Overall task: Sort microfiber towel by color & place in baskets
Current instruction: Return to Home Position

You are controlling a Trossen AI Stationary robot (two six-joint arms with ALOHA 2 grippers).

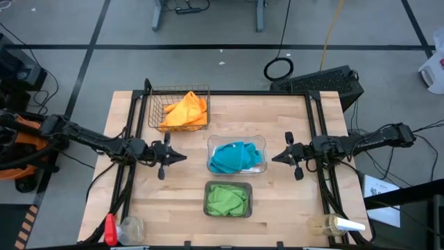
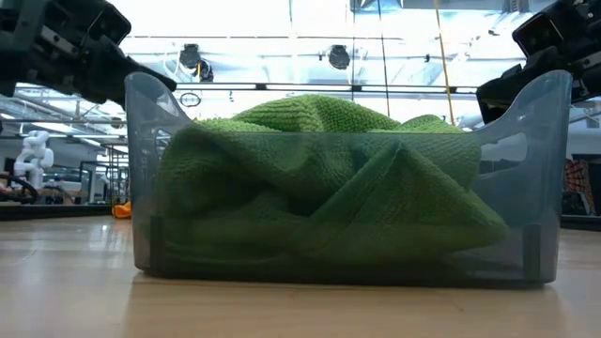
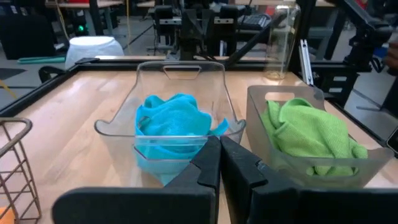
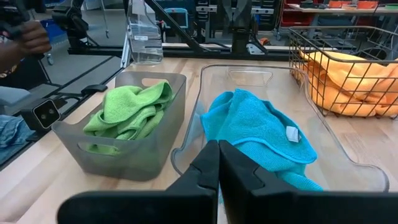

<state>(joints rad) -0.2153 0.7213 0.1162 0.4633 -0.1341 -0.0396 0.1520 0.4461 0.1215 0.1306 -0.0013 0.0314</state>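
Orange-yellow towels (image 1: 184, 111) lie in the brown wire basket (image 1: 154, 110) at the far side. Teal-blue towels (image 1: 232, 157) fill the clear tray (image 1: 259, 142) in the middle. Light green towels (image 1: 227, 199) sit in the grey tray (image 1: 228, 214) nearest the front edge. My left gripper (image 1: 182, 156) hovers shut left of the clear tray, pointing at it. My right gripper (image 1: 275, 157) hovers shut right of that tray. Neither holds anything.
A red-handled tool (image 1: 110, 229) and a clear jar (image 1: 132, 228) lie at the front left corner; a clear bottle (image 1: 334, 224) lies at the front right. Black rails (image 1: 229, 92) frame the table. Bare wood lies between each gripper and the trays.
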